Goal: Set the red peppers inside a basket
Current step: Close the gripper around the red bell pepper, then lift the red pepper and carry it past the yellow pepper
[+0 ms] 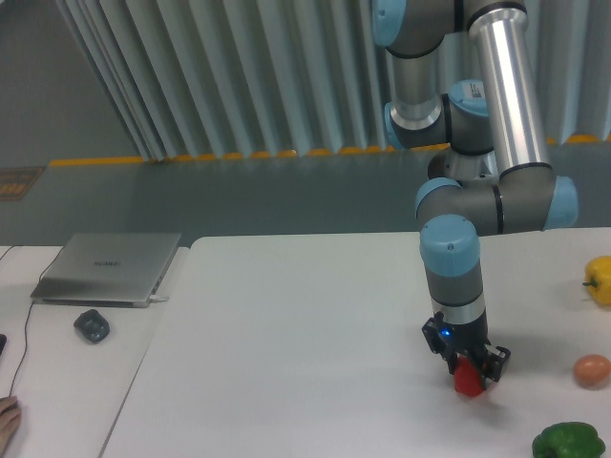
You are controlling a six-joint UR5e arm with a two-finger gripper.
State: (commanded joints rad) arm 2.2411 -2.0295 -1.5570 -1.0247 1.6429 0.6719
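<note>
Bare tabletop (286,334) lies left; green pepper (569,442) and egg (592,369) crowd right.

The arm enters from the upper right of the frame as a thick silver tube slanting down to a grey elbow joint with blue caps at right of centre. From that joint the wrist section turns and hangs almost vertically, grey with a blue cap on top, tapering to a silver collar. Below the collar sits the black gripper (467,371), lower right of the frame, with a small blue light lit on its body. Its fingers (493,362) point downward, low over the table (286,363), and are closed around the red pepper (467,380), one finger on each side of it.
</note>
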